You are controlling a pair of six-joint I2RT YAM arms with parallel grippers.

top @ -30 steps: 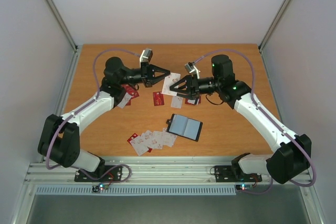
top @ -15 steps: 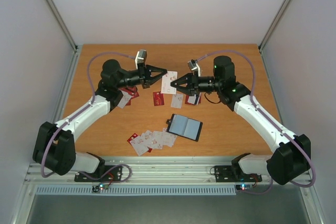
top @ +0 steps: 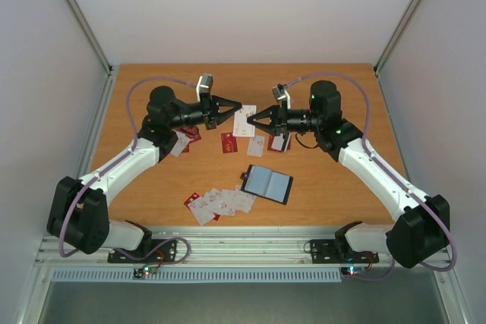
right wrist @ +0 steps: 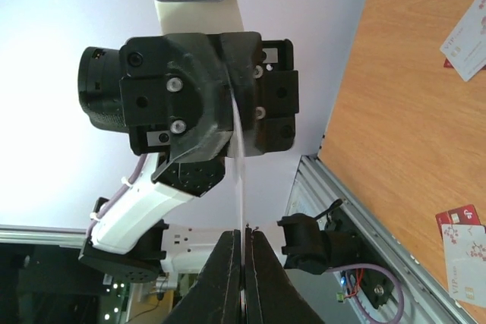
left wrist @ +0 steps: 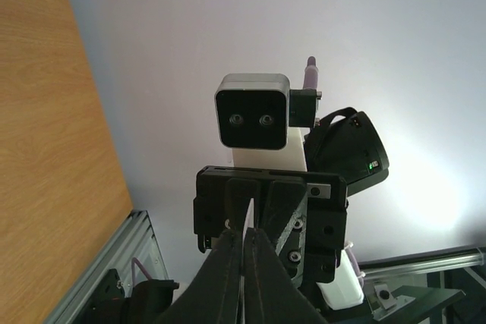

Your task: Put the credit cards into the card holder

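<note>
In the upper middle of the top view the two arms face each other above the desk (top: 342, 187), their tips almost meeting. The left gripper (top: 238, 105) is clamped on a white card (top: 244, 122) with red marks, and the right gripper (top: 251, 118) is closed on the same card from the opposite side, so the card hangs between them, off the desk.

In the left wrist view the card (left wrist: 248, 214) shows edge-on as a thin pale line. It runs from the closed left gripper (left wrist: 243, 242) at the bottom centre up into the black right gripper (left wrist: 250, 191) facing it. The right wrist view mirrors this: the card (right wrist: 241, 180) rises from the pinched right gripper (right wrist: 243, 252) towards the left gripper (right wrist: 231, 89) above.

The card holder (top: 267, 183) lies open and flat just below centre, pale bluish-grey inside up, with no card in it. A fanned heap of cards (top: 220, 202) sits to its lower left, near the front edge. A red card (top: 228, 142) lies alone below the grippers. Other cards (top: 277, 144) lie under the left arm (top: 182, 140) and under the right arm.
</note>
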